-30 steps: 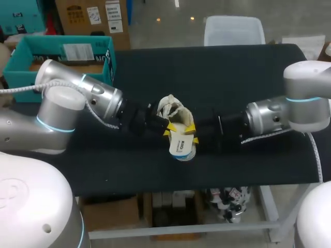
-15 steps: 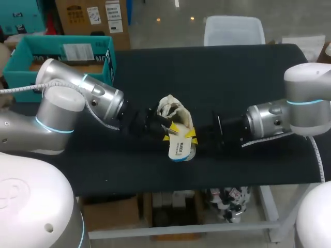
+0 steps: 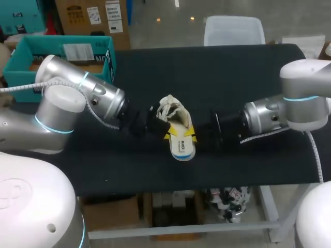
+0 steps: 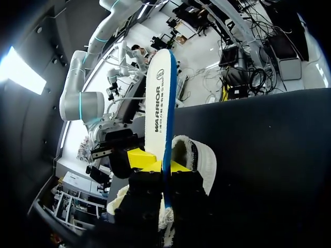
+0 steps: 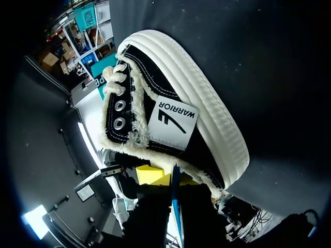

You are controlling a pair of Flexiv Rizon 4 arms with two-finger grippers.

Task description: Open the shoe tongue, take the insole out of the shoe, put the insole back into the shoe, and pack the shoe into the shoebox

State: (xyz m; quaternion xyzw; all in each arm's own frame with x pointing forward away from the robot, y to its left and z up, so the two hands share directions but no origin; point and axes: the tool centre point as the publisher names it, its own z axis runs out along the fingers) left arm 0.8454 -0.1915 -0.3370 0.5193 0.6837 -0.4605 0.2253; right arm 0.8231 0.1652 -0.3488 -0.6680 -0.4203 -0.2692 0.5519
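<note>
A black canvas shoe [image 3: 173,112] with a white sole and frayed cream edging lies mid-table. A white insole [image 3: 182,145] with a blue edge sticks out of its opening towards the table's front. My left gripper [image 3: 166,135] and right gripper [image 3: 190,133] pinch the insole from either side, both shut on it. The left wrist view has the insole [image 4: 159,98] standing edge-on between my left gripper's [image 4: 161,166] yellow tips, the shoe [image 4: 199,160] just behind. Seen from the right wrist, the shoe [image 5: 176,119] lies ahead and the insole's thin edge [image 5: 175,192] runs through my right gripper [image 5: 171,178].
A teal open box [image 3: 62,57] stands at the back left of the black table [image 3: 217,72]. Bare tabletop lies behind the shoe and along the front edge.
The insole's free end has dropped and now lies flatter and longer towards the table's front. My left gripper has shifted slightly, my right gripper has closed, and both now hold its sides.
</note>
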